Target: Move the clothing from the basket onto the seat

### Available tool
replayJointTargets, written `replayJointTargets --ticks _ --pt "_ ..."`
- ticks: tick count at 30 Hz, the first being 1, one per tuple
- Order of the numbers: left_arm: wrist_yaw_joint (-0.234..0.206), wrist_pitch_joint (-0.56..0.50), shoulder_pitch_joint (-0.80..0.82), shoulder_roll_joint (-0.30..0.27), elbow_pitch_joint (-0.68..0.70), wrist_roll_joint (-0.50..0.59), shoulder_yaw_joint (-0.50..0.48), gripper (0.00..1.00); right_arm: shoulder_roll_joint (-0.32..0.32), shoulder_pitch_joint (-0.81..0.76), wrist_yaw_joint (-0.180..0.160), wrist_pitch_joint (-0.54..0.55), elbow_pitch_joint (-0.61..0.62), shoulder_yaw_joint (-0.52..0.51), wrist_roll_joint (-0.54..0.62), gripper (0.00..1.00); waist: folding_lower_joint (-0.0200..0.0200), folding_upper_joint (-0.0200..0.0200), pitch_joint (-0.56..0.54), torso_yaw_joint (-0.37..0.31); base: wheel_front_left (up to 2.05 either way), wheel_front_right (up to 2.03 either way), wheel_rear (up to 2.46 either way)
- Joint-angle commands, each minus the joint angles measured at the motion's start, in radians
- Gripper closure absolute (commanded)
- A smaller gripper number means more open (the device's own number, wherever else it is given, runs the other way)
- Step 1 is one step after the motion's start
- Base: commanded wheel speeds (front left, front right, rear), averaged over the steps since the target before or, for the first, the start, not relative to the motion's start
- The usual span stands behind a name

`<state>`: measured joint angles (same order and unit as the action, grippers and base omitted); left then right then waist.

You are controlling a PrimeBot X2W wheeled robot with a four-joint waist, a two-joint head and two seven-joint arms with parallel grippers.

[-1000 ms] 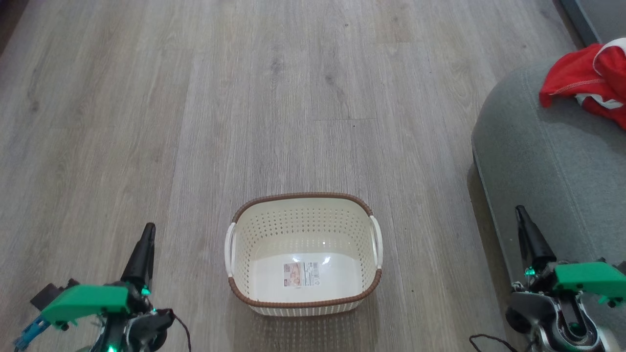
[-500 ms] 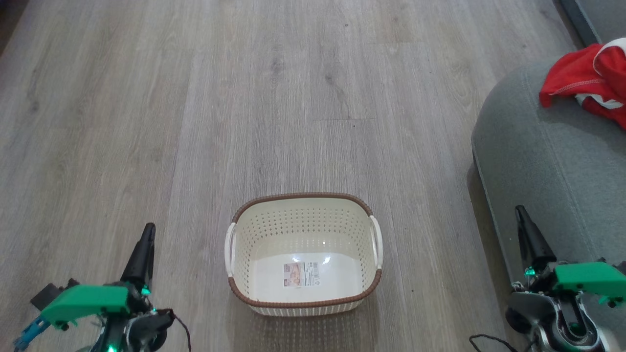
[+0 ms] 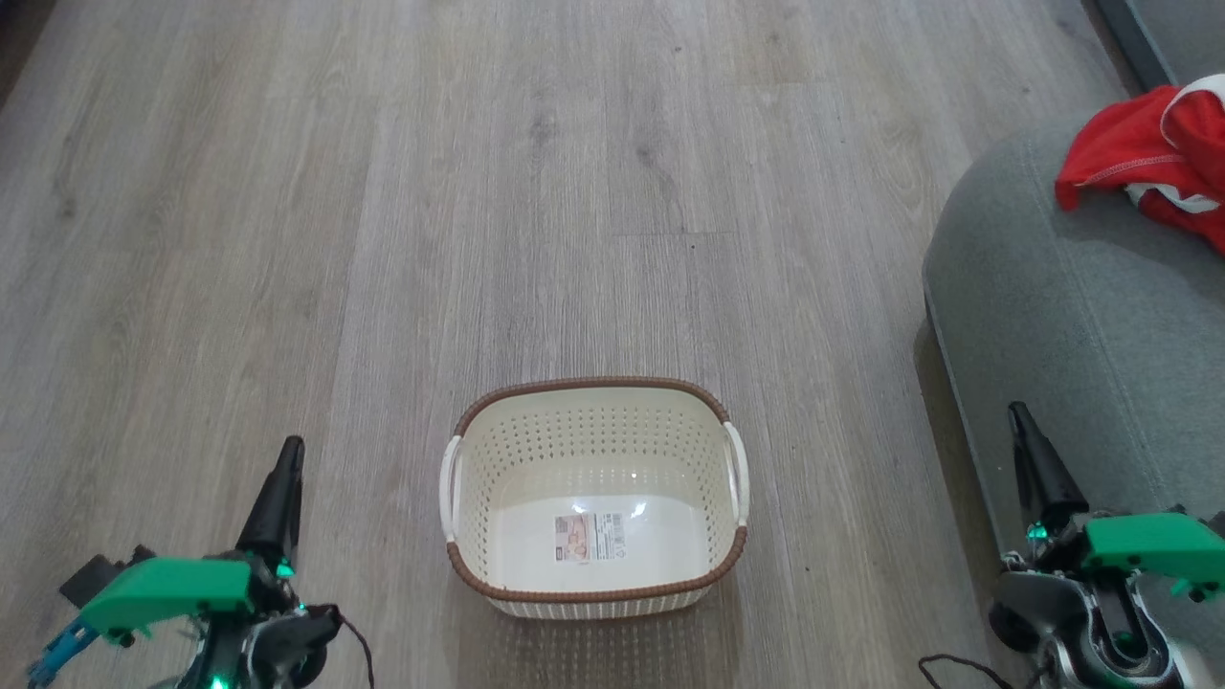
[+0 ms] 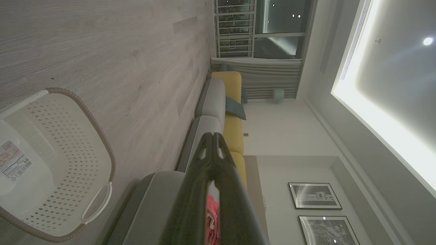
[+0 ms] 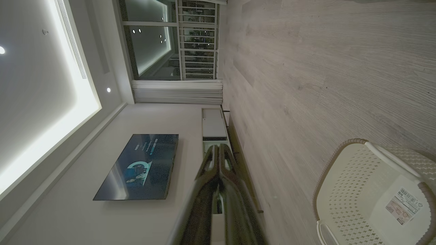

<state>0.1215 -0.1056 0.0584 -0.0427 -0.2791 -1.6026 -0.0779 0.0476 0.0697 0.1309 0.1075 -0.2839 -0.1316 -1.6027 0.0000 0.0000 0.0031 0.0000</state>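
**Head view, checked against both wrist views.** We see a broad grey wood-plank floor (image 3: 574,191) running open ahead of the robot and to its left, which gives free room on those sides. On the right, the floor is bounded by the rounded edge of the grey upholstered seat (image 3: 1072,316), whose near corner curves down to the planks.

The cream perforated basket (image 3: 589,385) stands upright on the floor at lower centre, between the two hands. A strip of floor separates it from the seat's edge. Its brown woven-look rim runs all the way round, and its pale bottom shows.

The red clothing (image 3: 1139,153), trimmed in white, lies crumpled on the seat at the far right, well apart from both hands and from the basket.

The left hand (image 3: 291,445) hangs over the floor to the left of the basket, fingers closed tip to tip. The right hand (image 3: 1017,411) hangs beside the seat's near edge, closed likewise.

The label sticker (image 3: 589,537) on the basket's bottom bears a barcode and a small picture; we cannot read its print.
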Motion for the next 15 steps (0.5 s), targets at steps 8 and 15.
replayJointTargets --ticks 8,15 --pt "0.009 -0.008 0.05 -0.008 0.034 -0.006 -0.036 1.0 0.003 0.038 0.0 0.006 0.039 0.018 -0.006 1.0 0.0 0.0 0.0 0.0 0.0 0.0 0.0" --pt "0.009 -0.008 0.05 -0.008 0.034 -0.006 -0.036 1.0 0.003 0.038 0.0 0.006 0.039 0.018 -0.006 1.0 0.0 0.0 0.0 0.0 0.0 0.0 0.0"
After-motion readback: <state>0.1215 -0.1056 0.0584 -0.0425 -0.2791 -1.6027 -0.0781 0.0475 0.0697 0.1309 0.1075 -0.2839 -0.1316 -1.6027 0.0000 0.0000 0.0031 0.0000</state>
